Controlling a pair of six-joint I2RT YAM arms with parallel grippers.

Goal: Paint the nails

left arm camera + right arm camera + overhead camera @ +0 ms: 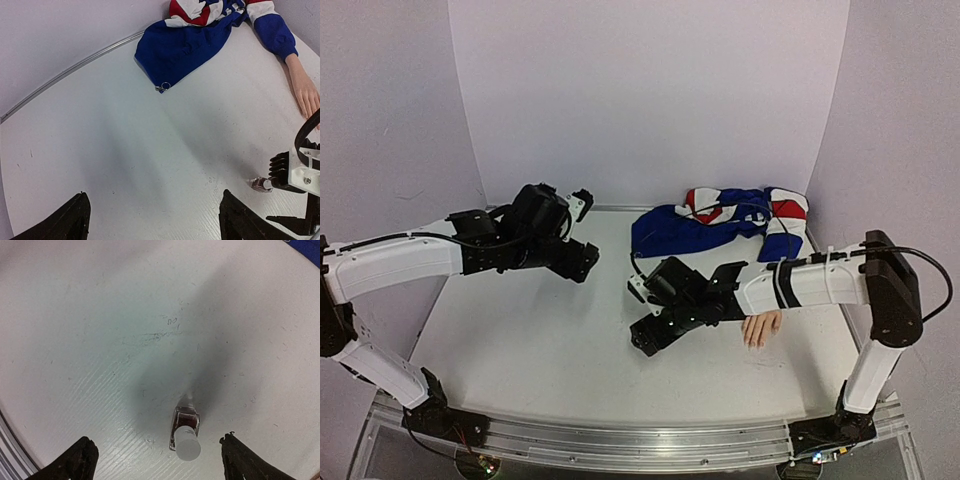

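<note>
Left gripper (152, 212) and right gripper (156, 452) were both wide open and empty over the table (540, 340).
The blue garment (700, 225) lay at the far edge. Its mannequin hand (760, 328) rested near the right edge. The polish bottle (185, 435) stood untouched between the right fingers. The nails (754, 344) were too small to resolve.

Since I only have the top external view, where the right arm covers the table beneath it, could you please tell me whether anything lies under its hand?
Observer: Yes. The right wrist view shows a small dark glass nail-polish bottle with a white cap on the table, between the fingers of the open right hand and not touched by them.
Operator: Thank you. And the other arm?
Observer: Its wrist view shows the left hand open, holding nothing.
</note>
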